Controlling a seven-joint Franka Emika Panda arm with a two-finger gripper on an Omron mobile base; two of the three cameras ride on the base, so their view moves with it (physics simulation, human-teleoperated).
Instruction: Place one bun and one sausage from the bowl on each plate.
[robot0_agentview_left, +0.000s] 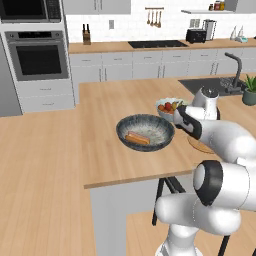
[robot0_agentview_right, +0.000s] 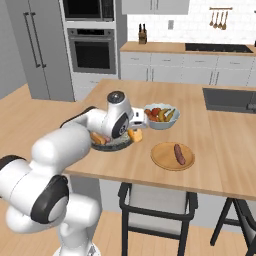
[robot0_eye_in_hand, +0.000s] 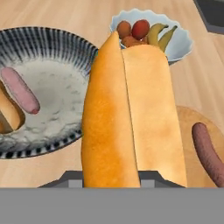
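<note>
The hand (robot0_agentview_right: 134, 131) is closed on a bun (robot0_eye_in_hand: 131, 118), which runs lengthwise up the middle of the hand view with its split seam facing the camera; the finger tips themselves show at the bottom of the view, one on each side of its left half. In the right base view the same bun (robot0_agentview_right: 135, 135) shows as an orange block at the end of the arm, raised above the worktop (robot0_agentview_right: 210, 150) between the dark bowl (robot0_agentview_right: 116, 145) and the wooden plate (robot0_agentview_right: 173, 156).

Left of the held bun in the hand view lies the wide dark bowl (robot0_eye_in_hand: 48, 43), speckled grey inside. It holds one sausage (robot0_eye_in_hand: 19, 89) and, just beside it at the left edge, a second bun (robot0_eye_in_hand: 9, 114). From the left base view that bowl (robot0_agentview_left: 145, 132) sits on the island with the bun (robot0_agentview_left: 137, 138) lying across its floor.

To the right, the tan wooden plate (robot0_eye_in_hand: 186, 127) carries one sausage (robot0_eye_in_hand: 209, 153) and nothing else; in the right base view this sausage (robot0_agentview_right: 179, 154) lies roughly along the plate's middle.

Beyond the held bun stands a smaller pale fruit bowl (robot0_eye_in_hand: 181, 41), holding two bananas (robot0_eye_in_hand: 161, 36) and a few round red and orange fruits (robot0_eye_in_hand: 140, 28). It stands near the dark bowl, on the far side.

By count: two buns, one held and one in the dark bowl; two sausages, one in the dark bowl and one on the wooden plate; two bowls; one plate that can be made out.
</note>
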